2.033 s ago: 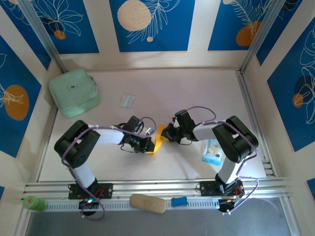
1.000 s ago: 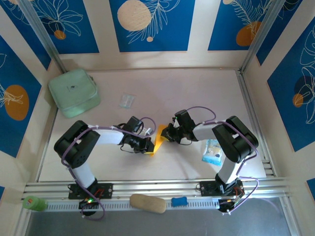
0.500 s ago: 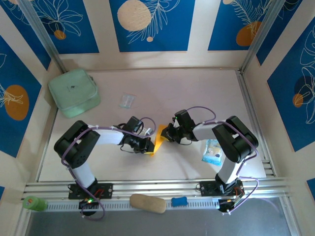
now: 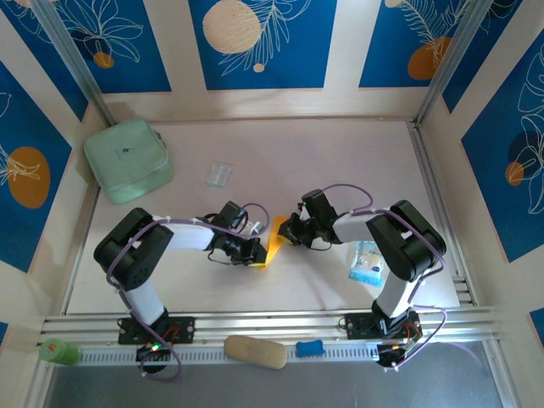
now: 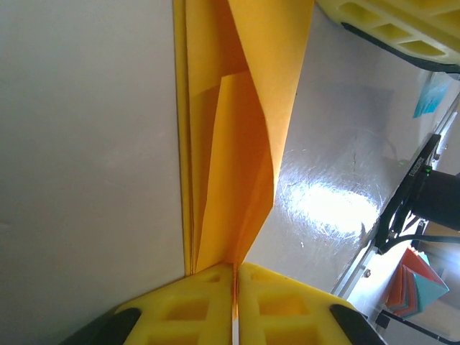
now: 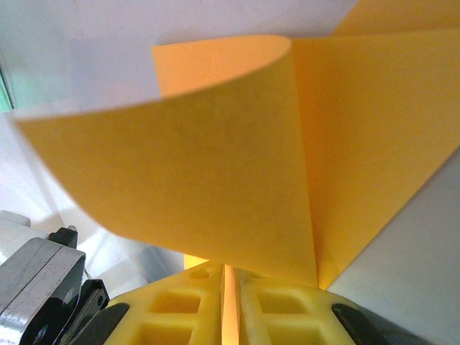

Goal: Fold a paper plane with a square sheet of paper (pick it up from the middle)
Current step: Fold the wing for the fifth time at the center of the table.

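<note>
The orange-yellow sheet of paper (image 4: 274, 240) is folded to a narrow pointed strip and held between my two grippers near the table's middle. My left gripper (image 4: 256, 252) is shut on its near end. In the left wrist view the layered, creased paper (image 5: 237, 129) runs up from the closed left gripper (image 5: 235, 277). My right gripper (image 4: 287, 231) is part open, with the paper's far end between its fingers. In the right wrist view a curved flap of the paper (image 6: 215, 172) rises above the right gripper (image 6: 228, 277), hiding what lies beyond.
A mint-green pouch (image 4: 127, 160) sits at the back left and a small clear wrapper (image 4: 218, 174) lies behind the left arm. A blue-and-white packet (image 4: 367, 260) lies by the right arm. On the front rail rest a tan oval lump (image 4: 255, 351) and a blue piece (image 4: 309, 348).
</note>
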Robot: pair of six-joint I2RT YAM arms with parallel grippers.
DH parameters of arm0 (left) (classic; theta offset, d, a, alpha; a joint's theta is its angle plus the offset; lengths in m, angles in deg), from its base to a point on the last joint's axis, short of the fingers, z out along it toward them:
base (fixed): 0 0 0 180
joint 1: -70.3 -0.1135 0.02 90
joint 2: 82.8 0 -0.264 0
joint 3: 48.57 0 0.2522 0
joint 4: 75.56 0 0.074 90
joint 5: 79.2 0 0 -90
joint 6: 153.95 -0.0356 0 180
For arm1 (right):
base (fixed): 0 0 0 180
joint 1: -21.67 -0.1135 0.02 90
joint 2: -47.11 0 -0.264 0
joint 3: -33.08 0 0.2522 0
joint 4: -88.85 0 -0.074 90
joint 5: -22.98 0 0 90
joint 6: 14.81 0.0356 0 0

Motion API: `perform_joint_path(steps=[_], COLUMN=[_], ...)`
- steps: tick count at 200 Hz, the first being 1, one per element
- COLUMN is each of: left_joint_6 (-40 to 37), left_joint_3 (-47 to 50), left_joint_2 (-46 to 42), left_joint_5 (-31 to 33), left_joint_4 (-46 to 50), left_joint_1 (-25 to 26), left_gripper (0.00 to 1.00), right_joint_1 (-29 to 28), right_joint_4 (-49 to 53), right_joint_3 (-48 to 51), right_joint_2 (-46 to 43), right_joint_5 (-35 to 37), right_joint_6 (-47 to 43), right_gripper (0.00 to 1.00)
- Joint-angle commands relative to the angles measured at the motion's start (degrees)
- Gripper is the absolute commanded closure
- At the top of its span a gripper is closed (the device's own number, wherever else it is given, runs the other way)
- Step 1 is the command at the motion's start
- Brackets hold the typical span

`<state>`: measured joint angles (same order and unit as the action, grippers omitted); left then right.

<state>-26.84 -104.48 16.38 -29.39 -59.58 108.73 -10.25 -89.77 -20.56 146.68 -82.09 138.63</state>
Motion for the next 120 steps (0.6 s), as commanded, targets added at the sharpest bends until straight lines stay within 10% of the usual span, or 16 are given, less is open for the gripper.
perform_joint_path(steps=[1,51,120], left_joint_6=[-0.89,-0.91,-1.23], left_joint_3=[0.05,0.29,0.4], left_joint_2=[0.71,0.28,-0.87], left_joint_5=[0.02,0.24,1.3], left_joint_4=[2.05,2.0,2.87], left_joint_1=[0.36,0.32,0.38], left_gripper=[0.92,1.0,0.85], right_joint_1=[-0.33,-0.38,-0.42], right_joint_4=[7.17,7.67,7.58], right_joint_3=[0.74,0.43,0.58], right_joint_2=[2.47,2.23,2.1], right_joint_5=[1.51,1.7,1.71], right_joint_6=[0.55,0.37,0.37], right_gripper=[0.86,0.86,0.86])
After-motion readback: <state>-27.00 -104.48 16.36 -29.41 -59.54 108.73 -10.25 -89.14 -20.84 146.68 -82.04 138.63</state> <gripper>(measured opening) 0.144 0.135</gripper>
